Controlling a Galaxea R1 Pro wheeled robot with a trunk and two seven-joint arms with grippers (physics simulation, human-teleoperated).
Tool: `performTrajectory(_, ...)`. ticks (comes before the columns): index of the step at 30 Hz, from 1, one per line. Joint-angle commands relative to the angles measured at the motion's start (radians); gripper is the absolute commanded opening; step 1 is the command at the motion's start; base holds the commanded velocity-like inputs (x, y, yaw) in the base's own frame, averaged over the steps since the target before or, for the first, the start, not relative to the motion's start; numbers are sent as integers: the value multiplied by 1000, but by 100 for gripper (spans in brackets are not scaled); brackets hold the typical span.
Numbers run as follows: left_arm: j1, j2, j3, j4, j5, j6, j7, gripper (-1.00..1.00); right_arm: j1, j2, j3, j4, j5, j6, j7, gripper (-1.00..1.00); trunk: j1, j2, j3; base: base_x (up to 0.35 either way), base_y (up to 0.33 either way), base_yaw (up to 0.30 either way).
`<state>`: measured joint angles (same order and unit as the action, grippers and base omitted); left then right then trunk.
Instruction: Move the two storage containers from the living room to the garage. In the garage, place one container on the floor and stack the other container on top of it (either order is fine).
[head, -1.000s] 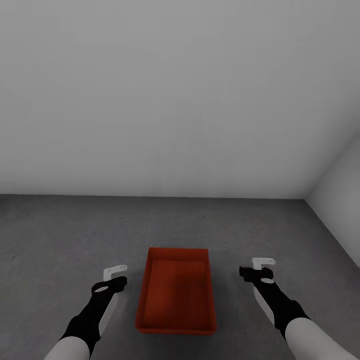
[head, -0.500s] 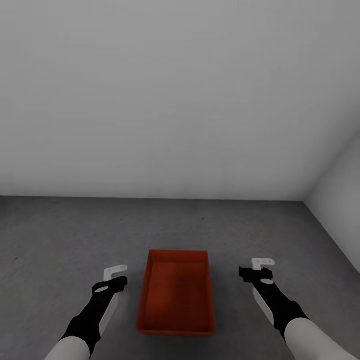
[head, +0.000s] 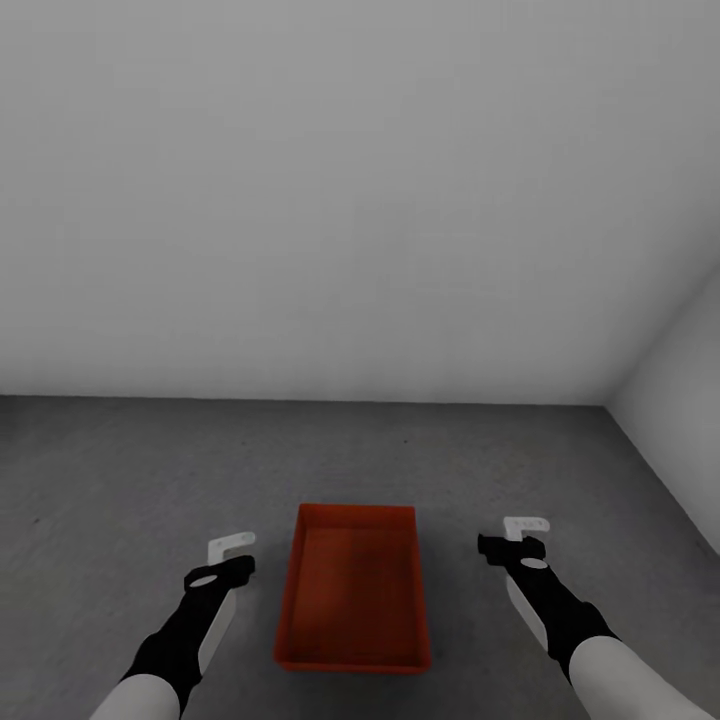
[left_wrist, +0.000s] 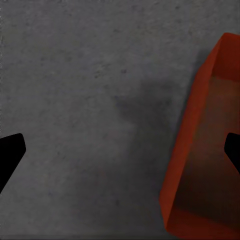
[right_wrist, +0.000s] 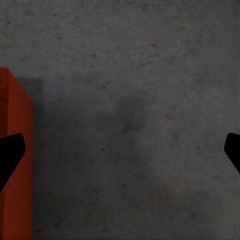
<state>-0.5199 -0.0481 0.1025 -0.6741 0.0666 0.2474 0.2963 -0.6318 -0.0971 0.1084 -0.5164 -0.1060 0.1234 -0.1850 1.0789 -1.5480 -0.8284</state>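
Observation:
One orange-red storage container (head: 354, 590) rests on the dark grey garage floor (head: 120, 470), open side up and with nothing inside. My left gripper (head: 232, 556) hangs open just left of it, apart from its wall. My right gripper (head: 512, 537) hangs open a little further off on the other side. The left wrist view has the container's long wall (left_wrist: 200, 150) beside the open left gripper (left_wrist: 120, 152), one black fingertip (left_wrist: 10, 155) over bare floor. A corner of the container (right_wrist: 15, 160) shows beside the open right gripper (right_wrist: 120, 150) in the right wrist view. Neither gripper holds anything.
A plain white-grey wall (head: 300, 200) stands beyond the container. A second wall (head: 680, 420) meets it at the right, forming a corner. Bare concrete floor stretches to the left and ahead of the container.
The whole picture has slid down slightly, so the camera moved. The container stays on the floor and both grippers stay open beside it.

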Motion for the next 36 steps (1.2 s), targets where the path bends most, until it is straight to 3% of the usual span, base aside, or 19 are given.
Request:
performTrajectory(1, 0, 0, 2, -3, 7, 4, 3, 100, 0, -2, 8, -2, -11, 5, -8, 100, -4, 7, 2, 0, 0, 0)
performTrajectory(36, 0, 0, 2, -1, 7, 4, 4, 100, 0, -1, 6, -2, -12, 6, -6, 100, -138, 252, 112, 0, 0, 0)
